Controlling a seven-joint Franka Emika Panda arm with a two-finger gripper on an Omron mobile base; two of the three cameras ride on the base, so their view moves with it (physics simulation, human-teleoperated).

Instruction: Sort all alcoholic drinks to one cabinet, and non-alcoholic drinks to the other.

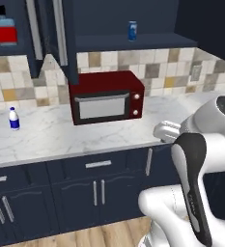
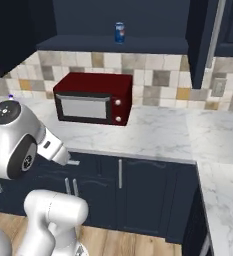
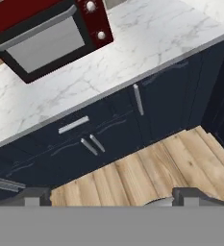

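A squat red bottle with a black cap (image 1: pixel 5 30) stands on the shelf of the upper left cabinet (image 1: pixel 18 49), whose doors hang open. A short blue can (image 1: pixel 132 30) (image 2: pixel 119 32) stands in the open upper cabinet (image 1: pixel 102 19) above the microwave. On the counter at the left is a small white bottle with a blue label (image 1: pixel 14 118). My gripper (image 3: pixel 112 196) is open with nothing between its fingers. It hangs in front of the counter edge, right of the microwave, and looks down at the lower cabinets and the wood floor.
A dark red microwave (image 1: pixel 106 96) (image 2: pixel 93 97) sits on the marble counter (image 1: pixel 46 137) against the tiled wall. Open upper cabinet doors (image 1: pixel 61 34) (image 2: pixel 203 35) jut out over the counter. Navy lower cabinets with silver handles (image 3: pixel 138 98) run below. The counter turns a corner at the right (image 2: pixel 223 165).
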